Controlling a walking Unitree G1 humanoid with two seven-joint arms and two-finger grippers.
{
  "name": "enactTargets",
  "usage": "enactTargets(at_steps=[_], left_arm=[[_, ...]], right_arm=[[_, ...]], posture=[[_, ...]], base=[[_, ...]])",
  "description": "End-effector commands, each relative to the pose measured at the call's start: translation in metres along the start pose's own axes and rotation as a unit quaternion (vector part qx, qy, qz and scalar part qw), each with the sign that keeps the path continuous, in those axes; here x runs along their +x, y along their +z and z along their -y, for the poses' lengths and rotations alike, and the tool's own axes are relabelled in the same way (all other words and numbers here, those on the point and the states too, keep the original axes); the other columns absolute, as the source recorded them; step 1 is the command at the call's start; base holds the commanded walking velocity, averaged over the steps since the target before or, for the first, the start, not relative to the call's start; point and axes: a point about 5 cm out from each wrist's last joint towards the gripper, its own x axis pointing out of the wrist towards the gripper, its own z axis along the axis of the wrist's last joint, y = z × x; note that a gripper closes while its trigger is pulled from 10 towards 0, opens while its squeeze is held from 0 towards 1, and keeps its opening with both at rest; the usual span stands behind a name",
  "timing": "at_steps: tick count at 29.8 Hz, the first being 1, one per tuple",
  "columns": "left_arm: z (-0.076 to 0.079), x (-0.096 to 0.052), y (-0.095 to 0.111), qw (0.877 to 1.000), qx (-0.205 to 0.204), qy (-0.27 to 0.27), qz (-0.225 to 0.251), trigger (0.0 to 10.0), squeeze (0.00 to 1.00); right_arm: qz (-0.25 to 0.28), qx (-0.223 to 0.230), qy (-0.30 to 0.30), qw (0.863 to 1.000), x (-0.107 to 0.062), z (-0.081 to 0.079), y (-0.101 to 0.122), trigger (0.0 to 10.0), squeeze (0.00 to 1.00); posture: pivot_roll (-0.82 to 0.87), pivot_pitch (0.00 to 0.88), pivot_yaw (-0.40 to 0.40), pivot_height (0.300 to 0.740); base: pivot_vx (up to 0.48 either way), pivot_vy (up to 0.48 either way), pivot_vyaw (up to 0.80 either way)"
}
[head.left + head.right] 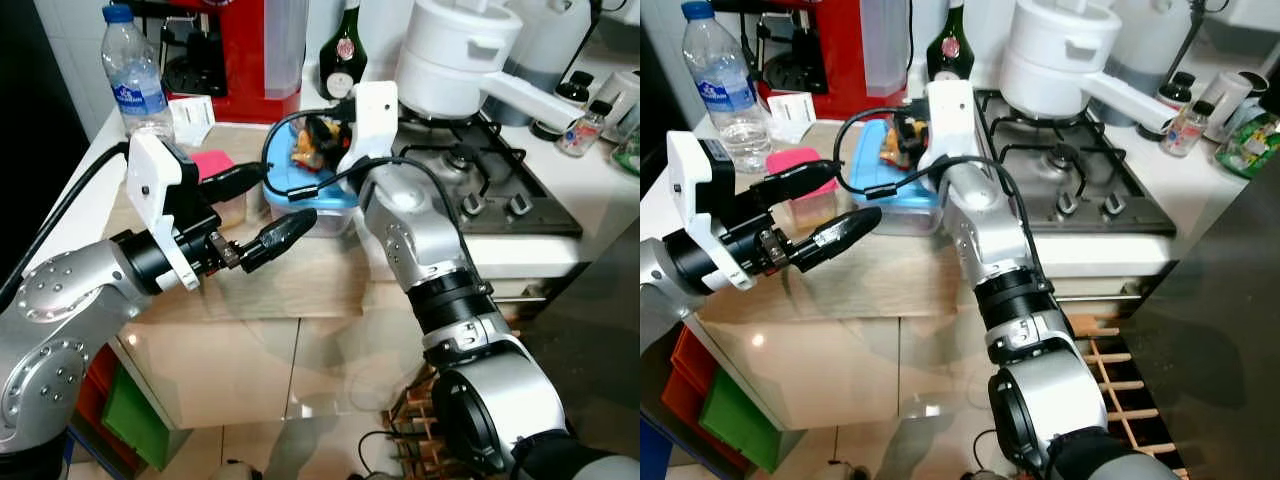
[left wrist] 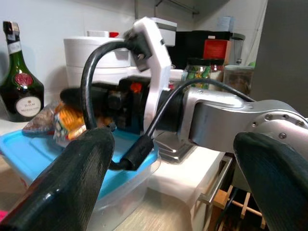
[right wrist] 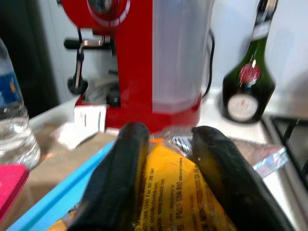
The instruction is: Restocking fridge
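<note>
Snack packet (image 3: 180, 202): I see a glossy, crinkled yellow-orange wrapper with small dark print, lying on the blue lid of the tub; clear film edge sticks out toward the hob side
Right gripper (image 3: 166, 144): my two black fingers straddle the packet, one along each side and pressed into the wrapper; I read them as closed on it
Tub (image 1: 335, 215): clear plastic box with a smooth light-blue lid (image 2: 29, 154), rectangular with rounded corners; it sits on the wooden worktop (image 1: 300, 275), just beside the hob
Left gripper (image 1: 268, 205): fingers spread wide apart, holding nothing; it hovers over the worktop just beside the tub, pointing at it; the fingers look glossy and smooth
Pink item (image 1: 798, 160): flat, bright pink, near the tub on the bottle side; I cannot tell what it is
Water bottle (image 1: 135, 75): clear ribbed plastic, blue cap, upright at the worktop's far edge
Red appliance (image 3: 139, 53): glossy red body with a translucent tank, behind the tub
Green bottle (image 3: 250, 79): dark glass, red seal, upright beside the appliance
Hob (image 1: 480, 185): steel gas hob with black grates; a white saucepan (image 1: 460, 50) stands on the rear burner
</note>
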Motion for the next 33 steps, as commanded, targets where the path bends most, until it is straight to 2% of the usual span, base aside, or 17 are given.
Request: enactTargets(at_steps=[1, 5, 12, 19, 20, 22, 23, 24, 27, 30, 33], left_arm=[[0.001, 0.002, 0.000, 1.000, 0.001, -0.004, 0.001, 10.0, 0.00], [0.002, 0.002, -0.001, 1.000, 0.001, -0.004, 0.000, 10.0, 0.00], [0.000, 0.004, -0.002, 1.000, 0.005, 0.004, -0.011, 10.0, 0.00], [-0.003, 0.005, -0.005, 1.000, 0.008, 0.026, -0.015, 10.0, 0.00], [-0.002, 0.005, -0.005, 1.000, 0.006, 0.023, -0.014, 10.0, 0.00], [-0.002, 0.004, -0.005, 1.000, 0.006, 0.021, -0.014, 10.0, 0.00], [-0.001, 0.004, -0.005, 1.000, 0.006, 0.020, -0.014, 10.0, 0.00], [-0.002, 0.003, -0.005, 1.000, 0.007, 0.021, -0.015, 10.0, 0.00], [-0.003, 0.003, -0.005, 1.000, 0.008, 0.022, -0.015, 10.0, 0.00], [-0.003, 0.003, -0.005, 1.000, 0.009, 0.022, -0.014, 10.0, 0.00], [-0.004, 0.003, -0.006, 1.000, 0.009, 0.021, -0.014, 10.0, 0.00]], right_arm=[[0.027, -0.015, -0.009, 0.999, -0.003, 0.003, 0.008, 0.0, 0.00], [0.027, -0.015, -0.011, 0.999, -0.005, 0.003, 0.006, 0.0, 0.00], [0.068, -0.034, -0.018, 0.997, -0.010, 0.004, 0.015, 0.0, 0.00], [0.030, -0.029, -0.005, 0.999, -0.014, 0.000, -0.003, 0.2, 0.00], [-0.010, -0.008, 0.018, 1.000, -0.015, -0.006, -0.013, 10.0, 0.00], [-0.037, 0.007, 0.033, 0.999, -0.017, -0.009, -0.019, 10.0, 0.00], [-0.049, 0.009, 0.031, 0.998, -0.018, -0.008, -0.020, 10.0, 1.00], [-0.072, 0.008, 0.032, 0.997, -0.019, -0.006, -0.021, 10.0, 1.00], [-0.079, 0.013, 0.033, 0.996, -0.020, -0.004, -0.018, 10.0, 1.00], [-0.063, 0.018, 0.040, 0.997, -0.020, 0.001, 0.001, 10.0, 1.00], [-0.075, 0.014, 0.045, 0.996, -0.021, 0.008, 0.012, 10.0, 1.00]], posture=[[0.11, 0.013, -0.054, 0.740], [0.11, 0.015, -0.052, 0.740], [0.10, 0.017, -0.047, 0.740], [0.10, 0.020, -0.048, 0.740], [0.10, 0.021, -0.049, 0.740], [0.10, 0.023, -0.048, 0.740], [0.10, 0.023, -0.049, 0.740], [0.10, 0.024, -0.048, 0.740], [0.10, 0.023, -0.048, 0.740], [0.10, 0.022, -0.048, 0.740], [0.10, 0.022, -0.048, 0.740]], base=[[0.000, 0.000, 0.00], [0.000, 0.000, 0.00], [0.000, 0.000, 0.00], [0.000, 0.000, 0.00], [0.000, 0.000, 0.00], [0.000, 0.000, 0.00], [0.000, 0.000, 0.00], [0.000, 0.000, 0.00], [0.000, 0.000, 0.00], [0.000, 0.000, 0.00], [0.000, 0.000, 0.00]])
